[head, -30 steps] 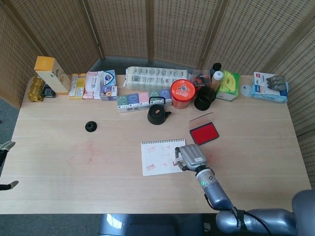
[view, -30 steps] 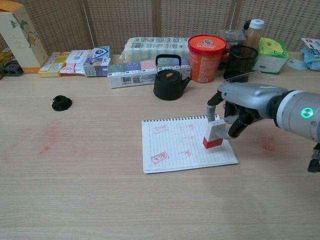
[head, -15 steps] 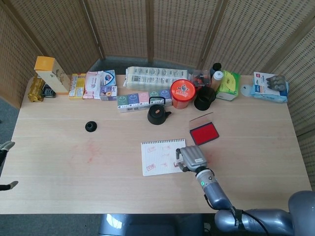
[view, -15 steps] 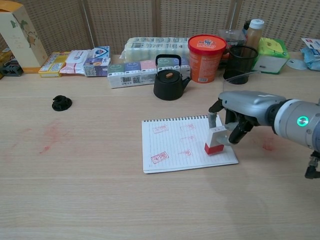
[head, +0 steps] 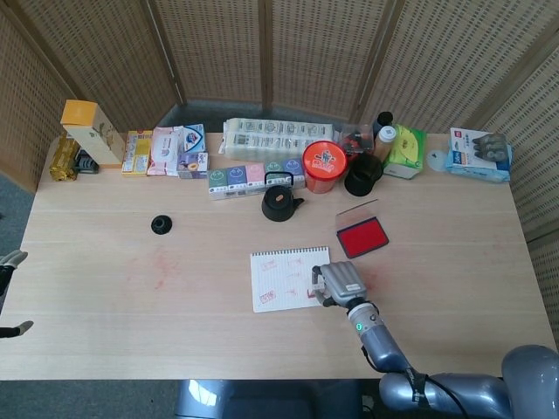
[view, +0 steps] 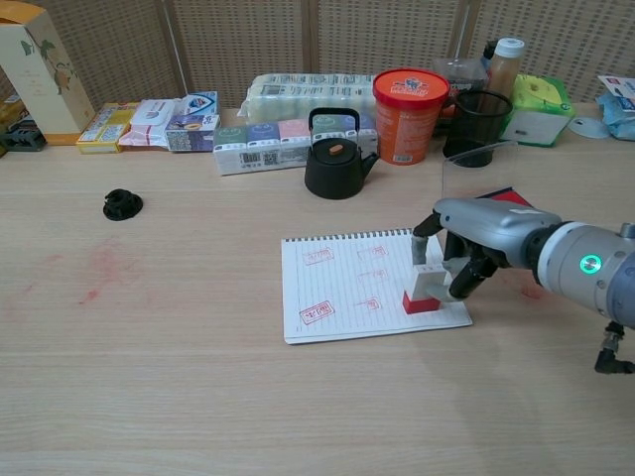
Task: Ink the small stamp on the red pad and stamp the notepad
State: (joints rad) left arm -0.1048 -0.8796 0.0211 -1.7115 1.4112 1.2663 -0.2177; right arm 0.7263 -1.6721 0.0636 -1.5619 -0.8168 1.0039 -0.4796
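Note:
My right hand (view: 464, 245) (head: 341, 282) holds the small white stamp with a red base (view: 424, 290), whose base sits on the right part of the spiral notepad (view: 347, 288) (head: 278, 278). The page carries several red stamp marks. The red ink pad (head: 362, 236) lies open just beyond the notepad to the right, its clear lid raised; in the chest view only a sliver of the ink pad (view: 508, 196) shows behind my hand. At the far left edge of the head view, my left hand (head: 9, 262) is off the table, fingers apart, holding nothing.
A black kettle (view: 333, 159), an orange tub (view: 410, 101) and a black mesh cup (view: 476, 126) stand behind the notepad. Boxes and packets line the back edge. A small black cap (view: 122, 204) lies at left. Red smudges mark the table at left.
My right hand has lowered with the stamp, from slightly above the notepad's right side down until its red base rests on the page. The left hand has not moved.

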